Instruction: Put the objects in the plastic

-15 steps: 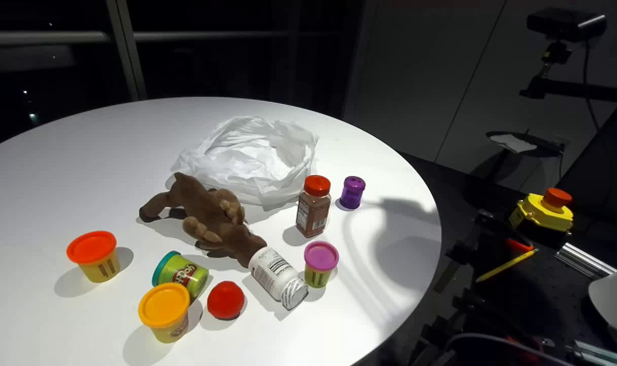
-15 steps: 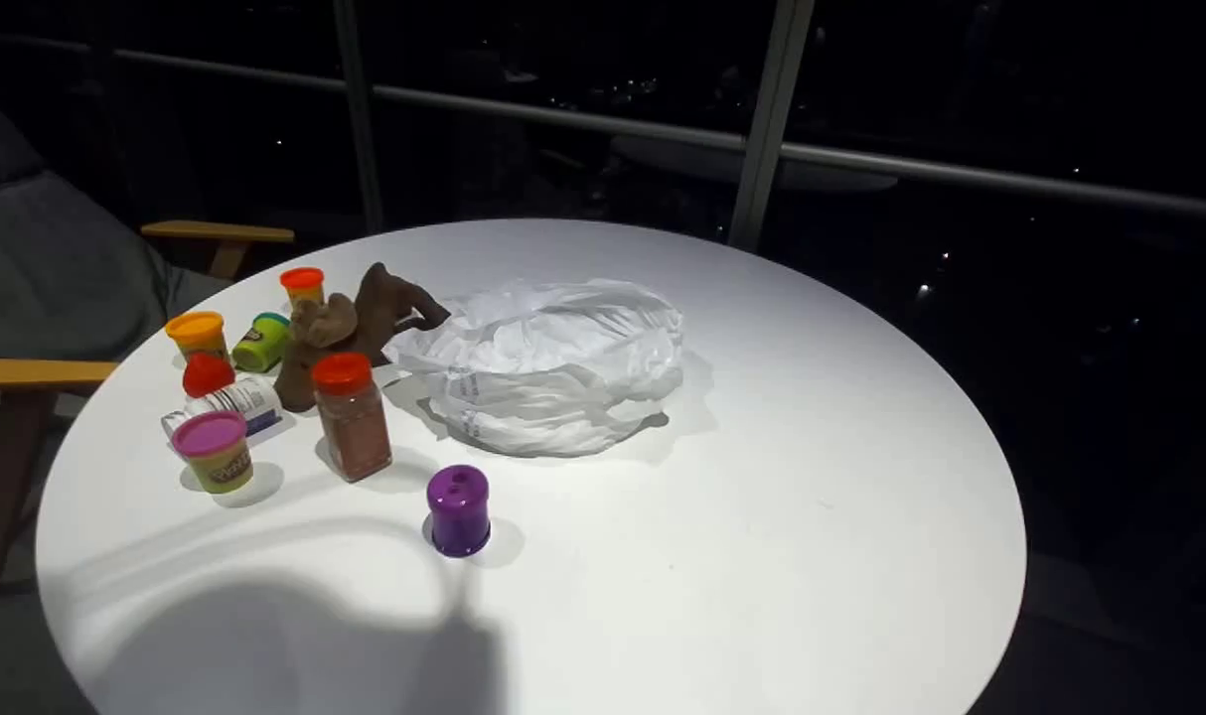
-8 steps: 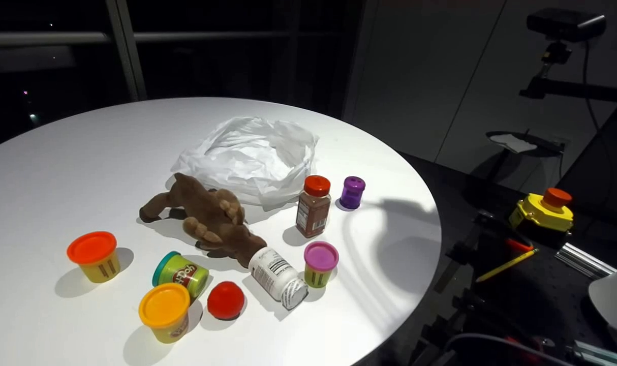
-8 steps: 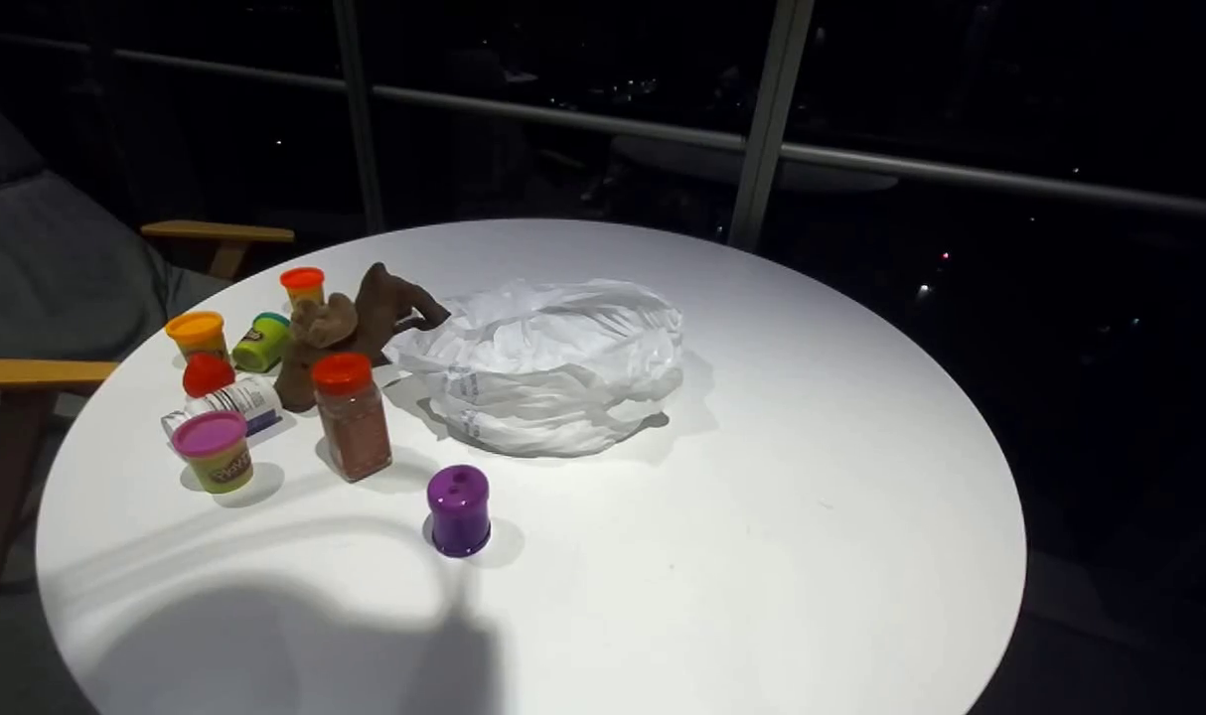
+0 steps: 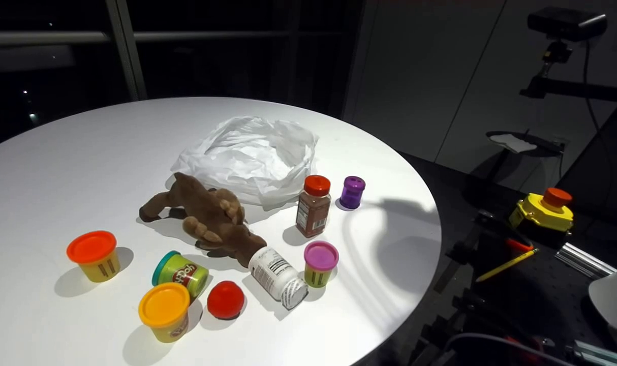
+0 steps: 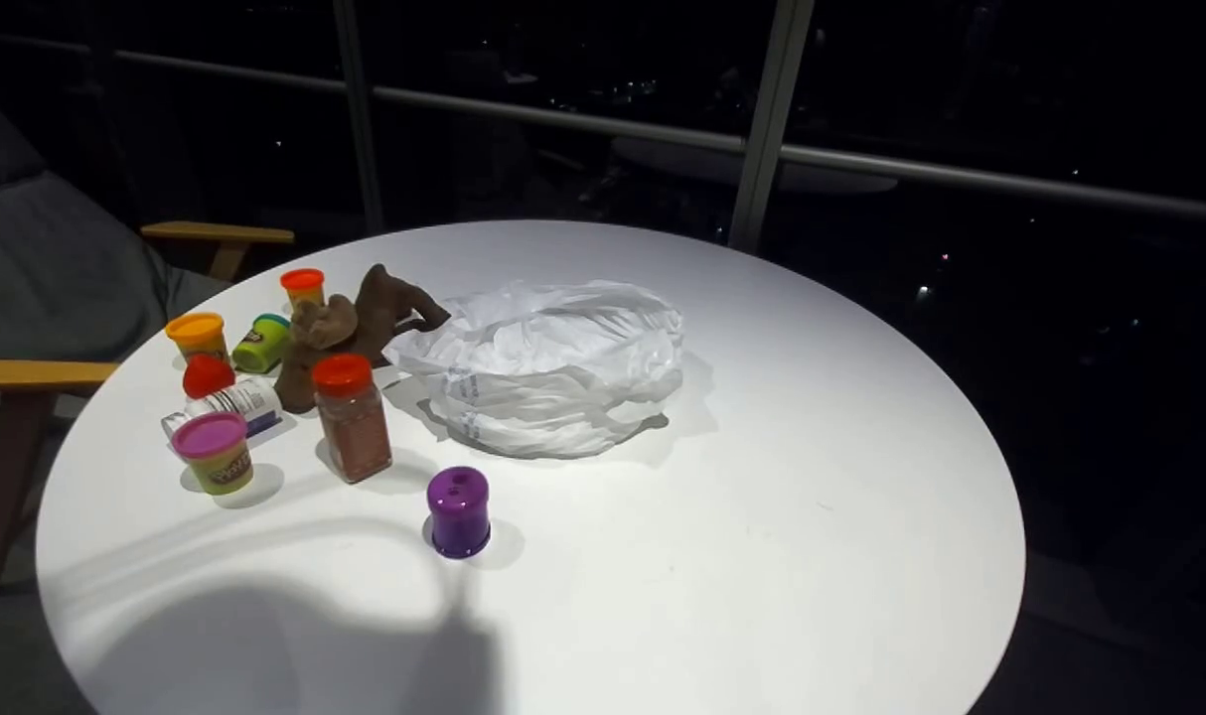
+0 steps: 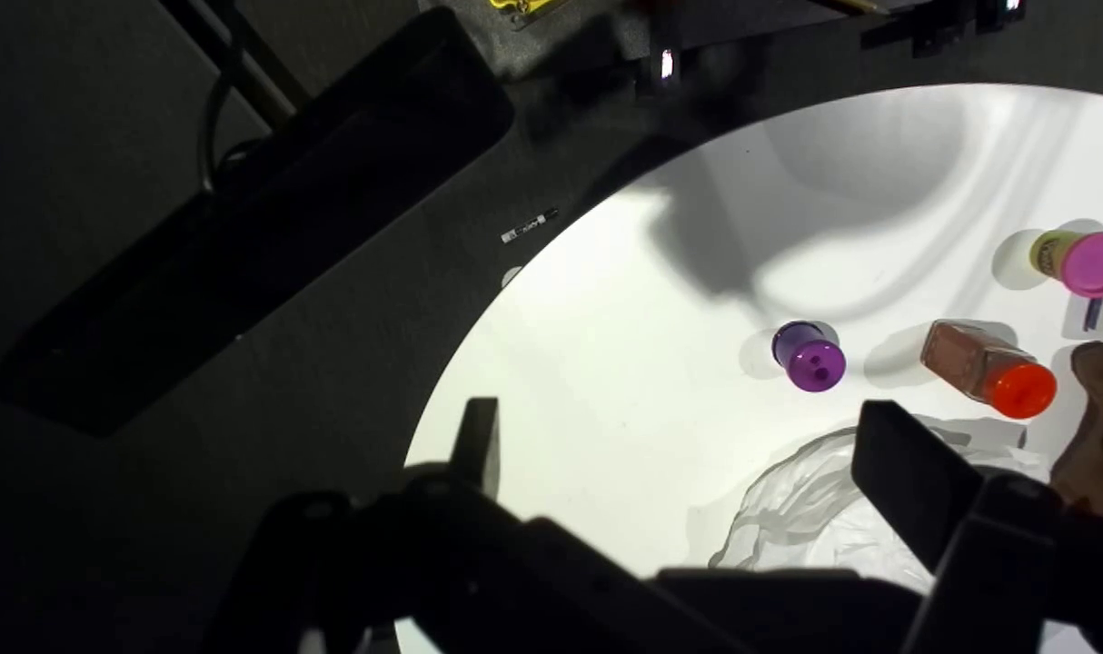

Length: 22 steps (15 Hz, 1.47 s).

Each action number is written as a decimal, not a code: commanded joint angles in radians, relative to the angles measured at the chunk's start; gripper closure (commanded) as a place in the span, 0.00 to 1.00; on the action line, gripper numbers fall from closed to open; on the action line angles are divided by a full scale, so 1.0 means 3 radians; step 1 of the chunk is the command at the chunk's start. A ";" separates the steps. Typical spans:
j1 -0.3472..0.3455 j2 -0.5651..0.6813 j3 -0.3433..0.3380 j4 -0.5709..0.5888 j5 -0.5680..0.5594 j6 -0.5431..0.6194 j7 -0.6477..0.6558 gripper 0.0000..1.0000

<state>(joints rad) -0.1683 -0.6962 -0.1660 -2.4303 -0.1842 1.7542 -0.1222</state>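
Two labels read Play-Doh: on the green can (image 5: 189, 275) lying on its side and on the purple-lidded tub (image 6: 222, 471); print on the white bottle (image 5: 275, 274) is too small to read. Your gripper (image 7: 674, 445) is spread wide over the table (image 6: 812, 497), one finger hiding part of the plastic bag (image 6: 543, 367) in the wrist view. That bag sits open-mouthed just beside the plush animal (image 5: 203, 204); brown contents show through the red-lidded jar (image 5: 312, 211).

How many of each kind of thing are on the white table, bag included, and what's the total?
Lidded tubs: 4
Plush animal: 1
Red-lidded jar: 1
White bottle: 1
Purple container: 1
Red round thing: 1
Plastic bag: 1
Total: 10
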 commanded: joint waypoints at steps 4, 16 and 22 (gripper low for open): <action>0.0170 -0.0052 0.0218 -0.0341 0.0147 0.0192 0.0266 0.00; 0.0689 0.0997 0.1111 -0.1249 0.0126 0.2489 0.1038 0.00; 0.0611 0.2015 0.1205 -0.1243 -0.0212 0.3221 0.1223 0.00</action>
<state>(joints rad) 0.0341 -0.2133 0.2002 -2.8040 -0.1920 2.6237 0.2132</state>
